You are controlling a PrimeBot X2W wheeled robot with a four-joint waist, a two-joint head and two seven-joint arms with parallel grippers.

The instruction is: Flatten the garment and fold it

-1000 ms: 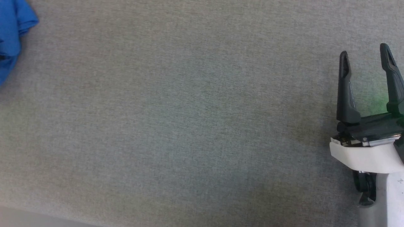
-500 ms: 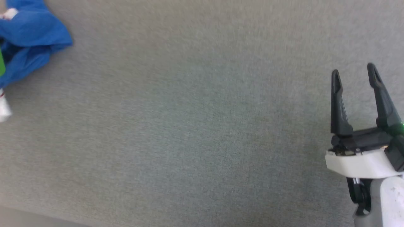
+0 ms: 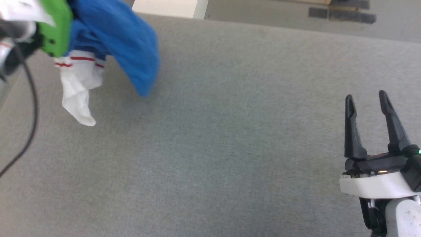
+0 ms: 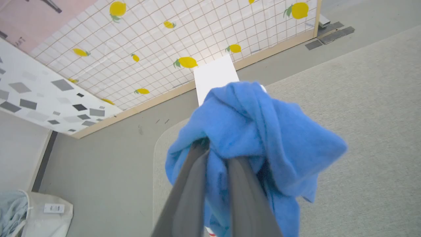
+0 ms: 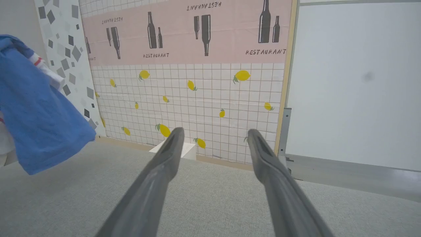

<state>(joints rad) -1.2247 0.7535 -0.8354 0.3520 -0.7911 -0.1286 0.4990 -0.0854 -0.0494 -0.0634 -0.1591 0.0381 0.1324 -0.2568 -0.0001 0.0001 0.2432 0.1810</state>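
T-shirt hangs over grey table.
Left gripper clamped on its bunched blue cloth; right gripper apart, empty, above table.

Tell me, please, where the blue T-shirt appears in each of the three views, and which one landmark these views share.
Head view: the blue T-shirt hangs at the upper left, with a white sleeve dangling.
Left wrist view: it is in the centre, bunched around the closed left hand.
Right wrist view: it is at the left edge, above the grey table.
Shared landmark: the white block beyond the table's far edge.
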